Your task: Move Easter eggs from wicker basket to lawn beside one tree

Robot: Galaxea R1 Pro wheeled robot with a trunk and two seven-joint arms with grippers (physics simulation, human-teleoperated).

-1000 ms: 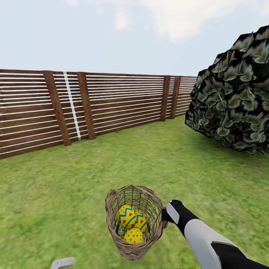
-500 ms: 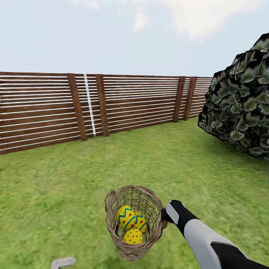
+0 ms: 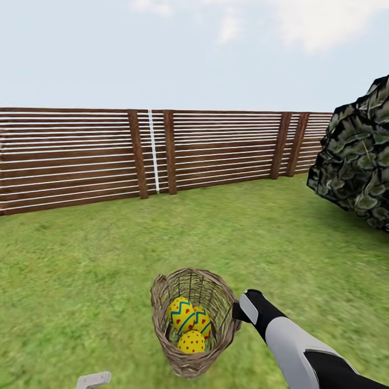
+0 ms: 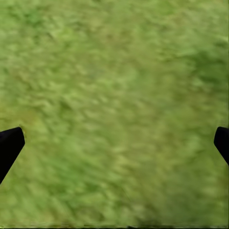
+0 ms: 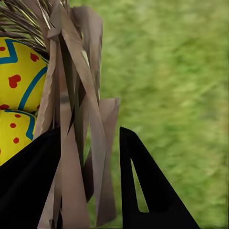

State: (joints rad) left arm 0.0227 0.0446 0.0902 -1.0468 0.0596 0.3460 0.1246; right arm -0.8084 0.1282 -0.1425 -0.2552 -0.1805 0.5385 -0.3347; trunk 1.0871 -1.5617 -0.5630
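Head view, left to right. At the far left and across the back, the brown slatted fence (image 3: 70,156) closes off the lawn (image 3: 81,270). Your left gripper (image 4: 114,143) looks straight down at bare grass in the left wrist view; its 2 dark fingertips (image 4: 9,145) sit at opposite edges of that picture, so the jaws are spread wide with nothing between them. A small grey part of that arm shows at the bottom edge of the head view.

Centre: the wicker basket (image 3: 165,319) is tilted, its mouth toward your camera, and all 3 Easter eggs (image 3: 182,314) lie inside it, touching one another.

Just right of the basket, your right gripper (image 3: 236,313) meets the rim. In the right wrist view its black fingers (image 5: 143,181) are closed on the woven wall, 1 on each side.

Far right: dark blocky foliage of a tree (image 3: 359,162), well apart from the basket.
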